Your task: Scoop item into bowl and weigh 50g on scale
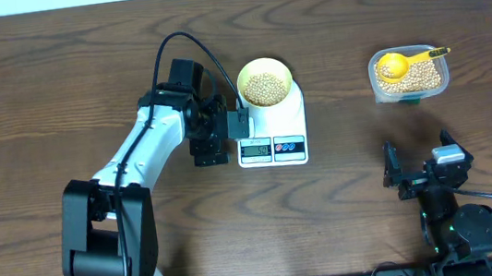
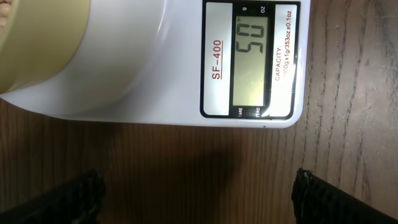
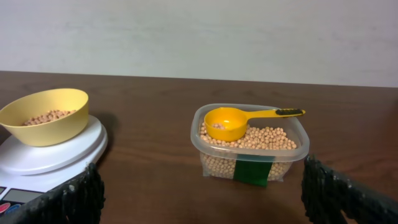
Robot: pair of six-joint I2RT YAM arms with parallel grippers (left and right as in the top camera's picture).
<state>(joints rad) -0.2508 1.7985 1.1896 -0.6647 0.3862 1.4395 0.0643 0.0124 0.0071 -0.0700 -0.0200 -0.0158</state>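
The pale yellow bowl [image 1: 265,83] holds beans [image 1: 265,87] and stands on the white scale [image 1: 272,135]. In the left wrist view the scale's display [image 2: 250,59] reads 50, with the bowl's side [image 2: 37,43] at the upper left. My left gripper [image 1: 227,138] hovers just left of the display, open and empty [image 2: 199,186]. My right gripper [image 1: 418,151] is open near the front right, holding nothing [image 3: 202,186]; the bowl [image 3: 46,118] and scale [image 3: 56,155] show at its left.
A clear plastic tub [image 1: 409,73] of beans [image 3: 267,138] sits at the back right, beyond my right gripper. A yellow scoop [image 1: 400,65] lies in it on the beans, handle pointing right, a few beans in its cup [image 3: 225,122].
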